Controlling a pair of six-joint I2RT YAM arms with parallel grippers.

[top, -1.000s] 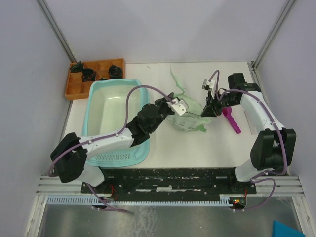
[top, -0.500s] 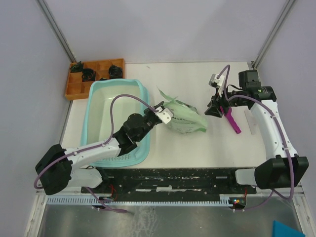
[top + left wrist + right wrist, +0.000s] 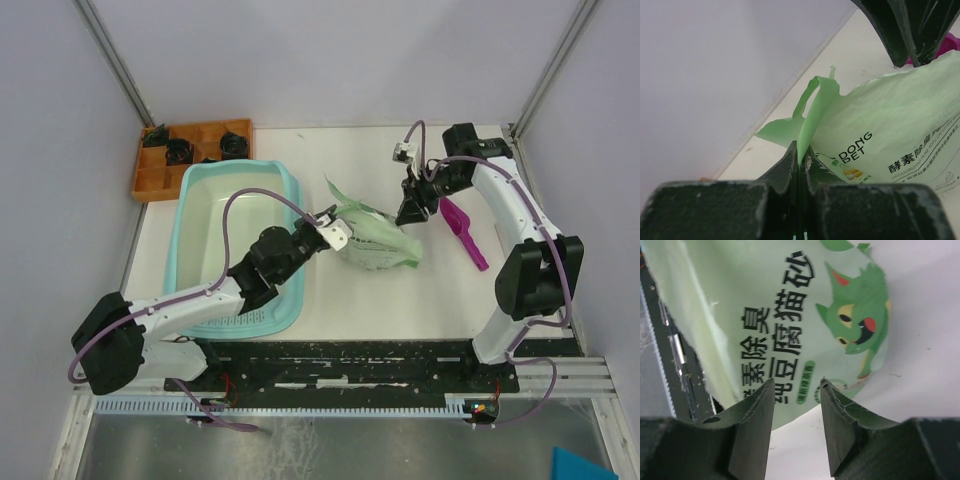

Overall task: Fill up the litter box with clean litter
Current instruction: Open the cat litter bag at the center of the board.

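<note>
Beside the left gripper, clamped on a pale-green printed bag, the light-teal rectangular plastic litter box looks unfilled; the right gripper stands agape.

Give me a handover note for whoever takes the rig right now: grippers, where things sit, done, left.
Left gripper: shut on the top flap of the litter bag.
Right gripper: open by the bag's right end, holding nothing.
Litter box: left of the bag, no litter showing inside.
Scoop: on the table, right of the bag.
Done: bag gripped. Left: tip litter into the box.
</note>
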